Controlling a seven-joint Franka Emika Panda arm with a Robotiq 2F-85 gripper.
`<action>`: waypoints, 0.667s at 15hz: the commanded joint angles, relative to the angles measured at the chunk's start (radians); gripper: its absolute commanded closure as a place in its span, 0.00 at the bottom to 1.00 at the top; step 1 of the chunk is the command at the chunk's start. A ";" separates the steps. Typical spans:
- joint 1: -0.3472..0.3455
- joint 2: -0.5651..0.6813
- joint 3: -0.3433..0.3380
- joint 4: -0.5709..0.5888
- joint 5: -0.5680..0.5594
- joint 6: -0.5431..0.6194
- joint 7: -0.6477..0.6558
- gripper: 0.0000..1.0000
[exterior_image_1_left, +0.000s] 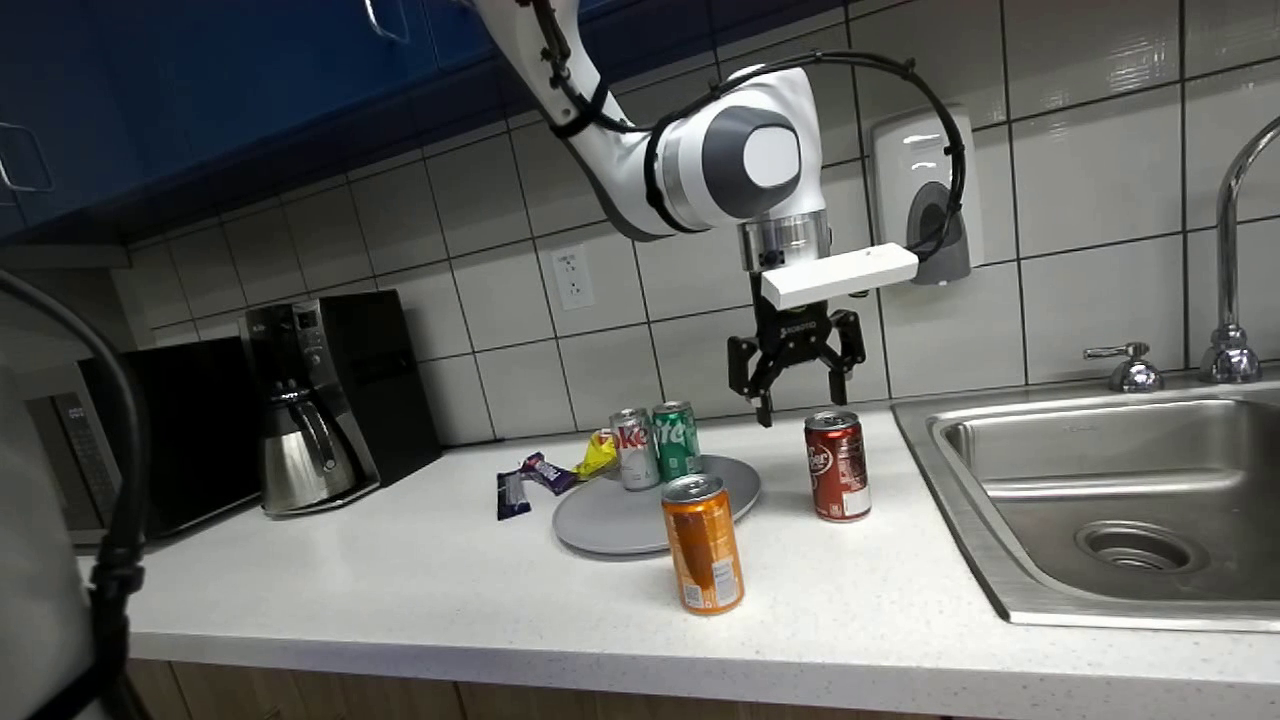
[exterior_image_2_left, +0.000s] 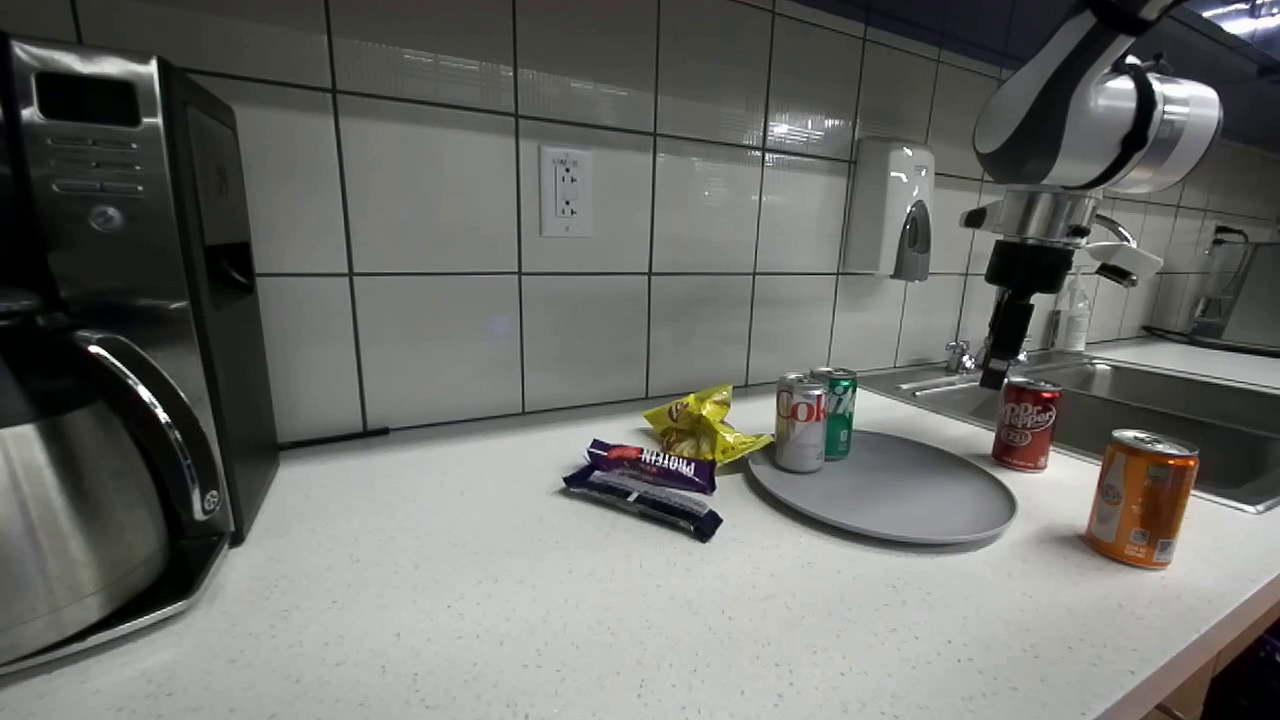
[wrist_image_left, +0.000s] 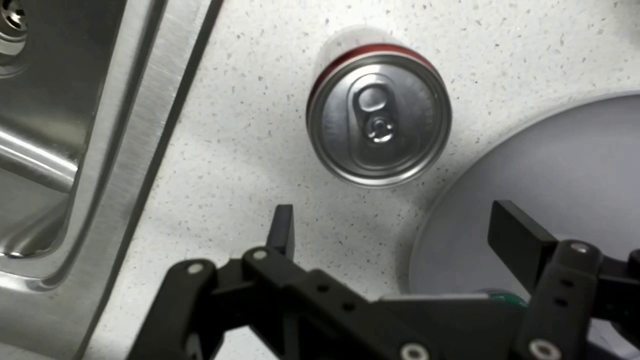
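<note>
In the wrist view, the picture's edge crops the round grey plate (wrist_image_left: 565, 165), while the black two-fingered gripper (wrist_image_left: 392, 212) mostly hides the green cylindrical metal can (wrist_image_left: 508, 298) on that plate.

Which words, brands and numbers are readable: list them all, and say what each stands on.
"Dr Pepper", seemingly "23" below: red can.
"Coke", pieced from both exterior views: silver can.
"ite", partly hidden: green can.
"PROTEIN", upside down: purple wrapper.
"ROBOTIQ": gripper.
Too small or blurred: print on orange can, yellow bag, dark wrapper, wall outlet, microwave.
</note>
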 joint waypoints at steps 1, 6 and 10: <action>-0.027 0.015 0.017 0.031 0.015 -0.042 0.009 0.00; -0.034 0.017 0.014 0.020 0.009 -0.042 0.014 0.00; -0.041 0.018 0.015 0.013 0.011 -0.046 0.012 0.00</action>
